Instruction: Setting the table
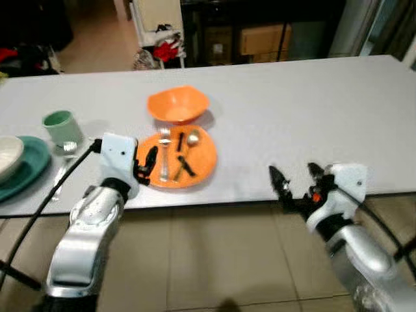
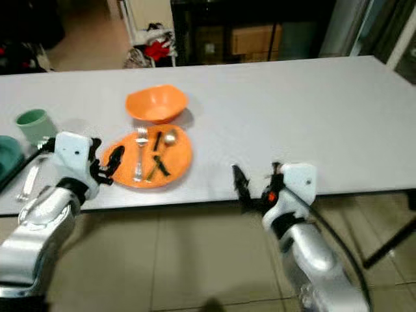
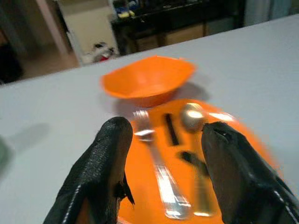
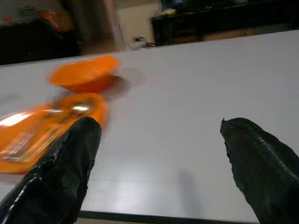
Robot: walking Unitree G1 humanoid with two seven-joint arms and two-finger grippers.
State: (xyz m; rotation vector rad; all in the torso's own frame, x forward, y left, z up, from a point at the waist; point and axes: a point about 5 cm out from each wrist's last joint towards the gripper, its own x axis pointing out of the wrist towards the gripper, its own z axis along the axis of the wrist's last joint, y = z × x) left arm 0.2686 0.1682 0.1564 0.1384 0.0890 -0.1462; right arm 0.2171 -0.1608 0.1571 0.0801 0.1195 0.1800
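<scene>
Plate (image 1: 203,160), round glossy orange, w/ metal fork (image 1: 164,153) & spoon (image 1: 190,142).

Tiled floor (image 1: 214,253) under the table, dark cabinet (image 1: 260,32) behind, red clothes heap (image 1: 166,45) by white furniture (image 1: 156,16)

I count on the table (image 1: 312,97): one orange bowl (image 1: 177,104), one orange plate (image 1: 201,159), two forks (image 1: 164,153), one spoon (image 1: 189,144), one green cup (image 1: 62,127), one teal plate (image 1: 29,170), one white bowl (image 1: 8,155).
</scene>
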